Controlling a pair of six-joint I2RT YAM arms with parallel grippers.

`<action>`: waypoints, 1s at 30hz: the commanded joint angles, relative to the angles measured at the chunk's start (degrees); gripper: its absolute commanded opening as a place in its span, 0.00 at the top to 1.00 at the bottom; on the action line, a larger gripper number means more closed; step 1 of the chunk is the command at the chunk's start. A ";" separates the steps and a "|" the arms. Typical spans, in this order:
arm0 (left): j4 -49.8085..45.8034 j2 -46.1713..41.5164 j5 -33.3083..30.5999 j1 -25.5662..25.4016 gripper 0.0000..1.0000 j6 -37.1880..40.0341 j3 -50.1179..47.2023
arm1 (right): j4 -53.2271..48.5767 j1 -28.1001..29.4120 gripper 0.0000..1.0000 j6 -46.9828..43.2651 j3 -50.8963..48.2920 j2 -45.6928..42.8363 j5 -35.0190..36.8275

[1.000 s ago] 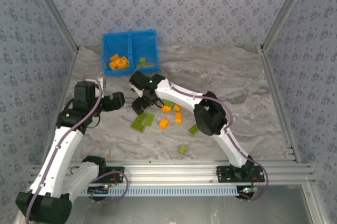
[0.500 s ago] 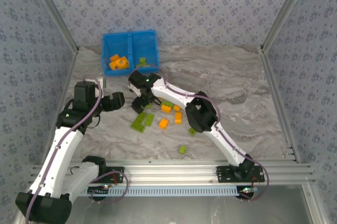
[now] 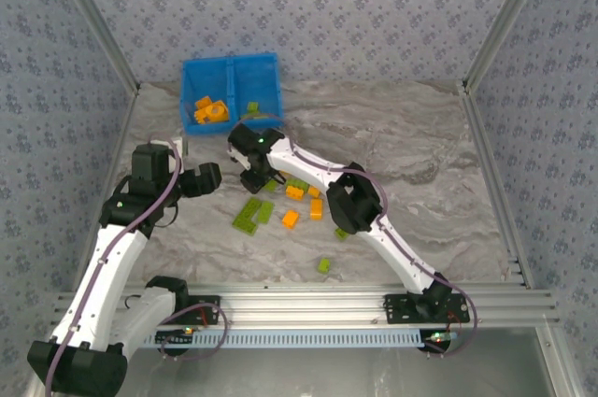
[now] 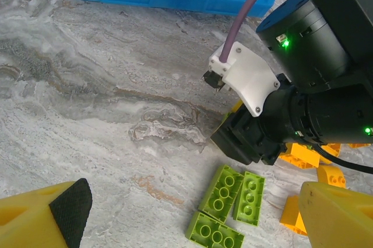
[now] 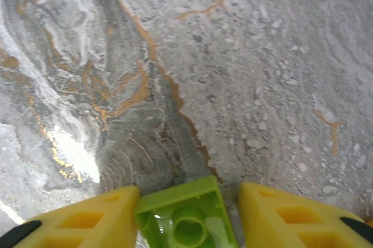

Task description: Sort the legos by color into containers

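Right claw [image 5: 186, 222] is down low over the grey marbled tabletop [image 3: 420, 154]. Its yellow fingers [image 5: 87, 219] are closed in on either side of a small lime green studded plastic brick [image 5: 183, 216], pinching it between them. From the overhead camera, that spot is at the far-left edge of the loose pile, just on the near side of the bright blue plastic two-compartment bin [image 3: 232, 65].

Left claw [image 4: 189, 213] is spread wide with nothing between its fingers. It hovers to the left of the pile and faces the right arm's black wrist.

The bin sits at the far left of the tabletop, by the back wall. Its left compartment has orange pieces in it, including the orange square frame piece [image 3: 217, 113]. The right compartment has a lime green brick [image 3: 252, 107].

Loose on the tabletop:
- three flat lime green plates [image 4: 221, 187] lying close together, just beside the right wrist
- a few small orange bricks [image 3: 291, 219] to the right of those
- one lone lime green piece [image 3: 323, 264] nearer the arm bases, well apart from the rest
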 commanded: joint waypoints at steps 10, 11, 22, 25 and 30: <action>0.69 0.01 0.52 0.19 0.07 -1.03 -0.14 | 1.95 -5.21 0.68 10.50 -1.56 -6.66 -0.79; 0.57 -0.04 0.50 0.14 0.07 -0.95 -0.06 | 2.27 -5.25 0.69 11.08 -0.54 -7.46 -0.72; 0.65 -0.25 0.28 0.19 0.07 -1.35 0.70 | 27.16 -6.49 0.75 15.42 4.25 -6.42 11.28; 1.14 -0.51 1.15 0.15 0.07 -2.31 -0.19 | 31.27 -8.01 0.76 16.52 9.49 -1.09 11.63; 1.34 -0.74 1.76 0.19 0.06 -2.71 -1.52 | 40.96 -9.42 0.77 16.13 13.87 5.54 9.52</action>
